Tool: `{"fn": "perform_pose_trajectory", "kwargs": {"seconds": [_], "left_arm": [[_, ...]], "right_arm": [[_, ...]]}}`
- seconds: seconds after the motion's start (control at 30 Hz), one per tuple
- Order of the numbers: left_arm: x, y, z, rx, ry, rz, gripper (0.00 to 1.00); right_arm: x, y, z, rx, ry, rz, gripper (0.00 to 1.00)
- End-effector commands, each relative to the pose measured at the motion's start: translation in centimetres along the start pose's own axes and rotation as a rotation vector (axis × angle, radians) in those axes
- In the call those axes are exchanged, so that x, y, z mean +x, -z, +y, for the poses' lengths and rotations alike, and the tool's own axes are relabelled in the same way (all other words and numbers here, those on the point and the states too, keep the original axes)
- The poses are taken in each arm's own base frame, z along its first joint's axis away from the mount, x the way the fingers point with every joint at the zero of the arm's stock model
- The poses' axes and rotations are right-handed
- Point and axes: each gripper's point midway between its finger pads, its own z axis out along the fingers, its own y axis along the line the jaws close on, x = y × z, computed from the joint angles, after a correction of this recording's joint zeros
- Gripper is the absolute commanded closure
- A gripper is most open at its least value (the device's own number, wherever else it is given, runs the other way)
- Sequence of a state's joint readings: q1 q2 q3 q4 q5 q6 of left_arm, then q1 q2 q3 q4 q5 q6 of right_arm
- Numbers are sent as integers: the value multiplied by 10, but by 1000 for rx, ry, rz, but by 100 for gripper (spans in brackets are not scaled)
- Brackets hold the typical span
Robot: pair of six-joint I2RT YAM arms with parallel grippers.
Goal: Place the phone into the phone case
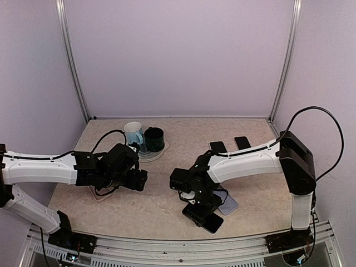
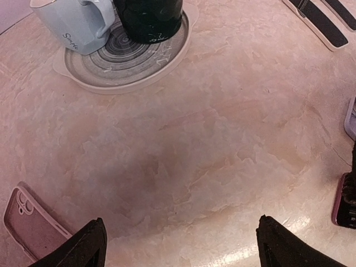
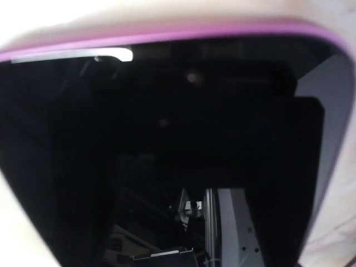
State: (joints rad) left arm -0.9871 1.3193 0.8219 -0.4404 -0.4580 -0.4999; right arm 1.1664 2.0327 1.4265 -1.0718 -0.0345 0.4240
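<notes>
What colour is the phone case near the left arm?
Pale pink phone case, clearest in left wrist view.

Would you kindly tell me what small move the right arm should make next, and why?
Probably lift the phone a little with the right gripper: it is already closed on the phone, whose dark screen fills the right wrist view, while the pink case lies empty near the open left gripper.

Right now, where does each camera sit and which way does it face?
Top external: above and behind the bases, looking down on the beige table; left arm and right arm show.
Left wrist: low over the table, facing the round grey swirled plate and pale pink phone case; its black fingertips show, wide apart.
Right wrist: close against the glossy black pink-edged phone; no fingers discernible.
Shared: top and left wrist both show plate, case and phone.
</notes>
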Motion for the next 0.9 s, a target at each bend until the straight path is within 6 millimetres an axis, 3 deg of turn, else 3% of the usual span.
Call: {"fn": "perform_pose_trajectory", "kwargs": {"seconds": [0.0, 0.3, 0.47, 0.6, 0.7, 0.8, 0.87], "left_arm": [[-4, -6, 0, -10, -19, -13, 8], [-18, -12, -12, 19, -24, -43, 8], [-30, -21, -22, 41, -37, -55, 8], [-38, -32, -27, 45, -47, -55, 8], [-40, -43, -32, 48, -56, -43, 8], [-42, -52, -38, 52, -67, -35, 8], [-43, -57, -42, 56, -72, -32, 8]], "right_arm": [[-16, -13, -6, 39, 7, -48, 47], [-53, 45, 3, -18, 27, -320, 48], [-60, 57, 1, -35, 28, -397, 49], [-67, 70, -13, -35, -12, -467, 51], [-71, 91, -29, -23, -58, -537, 51], [-60, 103, -62, 25, -159, -555, 51], [-44, 97, -86, 54, -234, -534, 50]]}}
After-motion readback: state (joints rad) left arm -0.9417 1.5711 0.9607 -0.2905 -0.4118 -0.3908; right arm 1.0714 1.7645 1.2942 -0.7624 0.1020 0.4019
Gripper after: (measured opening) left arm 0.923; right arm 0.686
